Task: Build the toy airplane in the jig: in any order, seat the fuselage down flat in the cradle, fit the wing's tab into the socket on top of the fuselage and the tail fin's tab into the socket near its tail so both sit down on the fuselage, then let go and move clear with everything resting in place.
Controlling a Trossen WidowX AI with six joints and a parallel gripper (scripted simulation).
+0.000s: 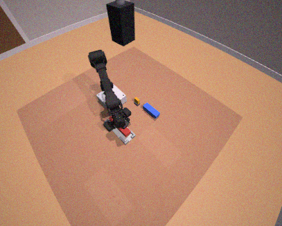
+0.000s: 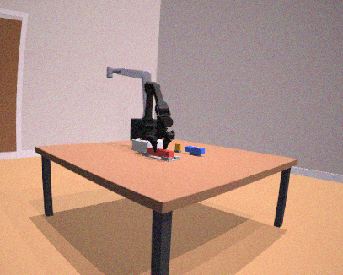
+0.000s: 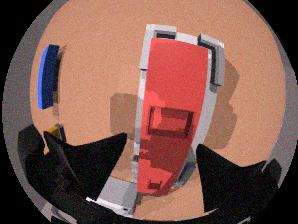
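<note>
The red fuselage [image 1: 125, 130] [image 2: 163, 153] [image 3: 177, 75] lies lengthwise in the grey cradle [image 1: 128, 140] [image 3: 187, 38], between its corner brackets, and looks flat. Its large top socket and the small socket near its tail are empty. My gripper [image 1: 118, 121] [image 2: 160, 149] [image 3: 162, 140] is open, its fingers on either side of the fuselage with gaps showing in the wrist view. The blue wing [image 1: 151, 110] [image 2: 195, 150] [image 3: 47, 77] lies on the table, apart from the jig. The small yellow tail fin [image 1: 136, 101] [image 2: 178, 147] [image 3: 52, 132] stands near the wing, partly hidden by a finger in the wrist view.
A light grey block [image 1: 120, 94] [image 2: 140, 146] sits under the arm, close behind the cradle's tail end. The wing and tail fin are both on the same side of the jig. The table edge [image 2: 102, 181] is well away from the parts.
</note>
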